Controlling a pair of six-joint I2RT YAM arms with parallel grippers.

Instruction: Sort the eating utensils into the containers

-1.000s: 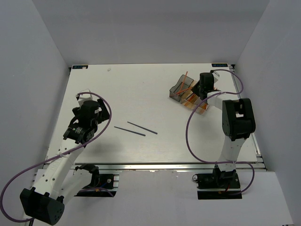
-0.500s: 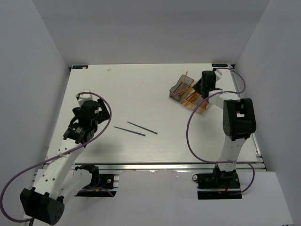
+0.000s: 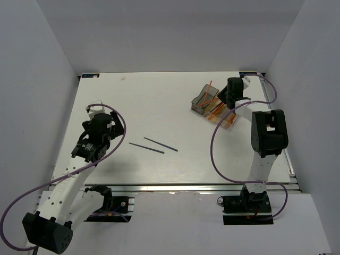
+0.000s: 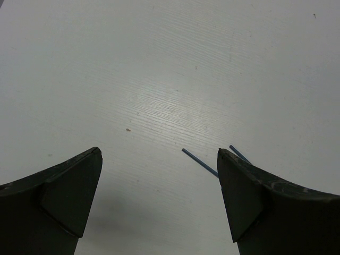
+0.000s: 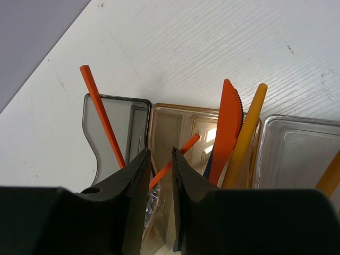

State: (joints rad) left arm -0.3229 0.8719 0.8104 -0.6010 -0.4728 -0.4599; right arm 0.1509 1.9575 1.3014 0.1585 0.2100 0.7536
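Note:
The containers stand in a row at the far right: a smoky grey bin [image 3: 201,101] [image 5: 114,133], an amber bin [image 3: 215,110] [image 5: 178,125] and a clear bin [image 3: 227,119] [image 5: 297,151]. My right gripper [image 3: 230,97] [image 5: 160,151] hovers over the grey and amber bins, jaws narrowly open. An orange stick [image 5: 186,144] crosses the gap below them and lies in the amber bin. Another orange stick [image 5: 101,111] leans in the grey bin. An orange knife [image 5: 228,127] and a yellow handle [image 5: 247,133] stand in the amber bin. Two dark blue sticks [image 3: 143,146] [image 3: 160,144] [image 4: 201,162] lie mid-table. My left gripper [image 3: 81,151] [image 4: 158,154] is wide open and holds nothing.
A yellow utensil [image 5: 329,175] shows at the right edge in the clear bin. Grey walls enclose the white table [image 3: 159,106] on three sides. Purple cables [image 3: 212,143] loop beside both arms.
My right gripper has shifted slightly toward the far right over the bins. The left arm and the two blue sticks have not moved.

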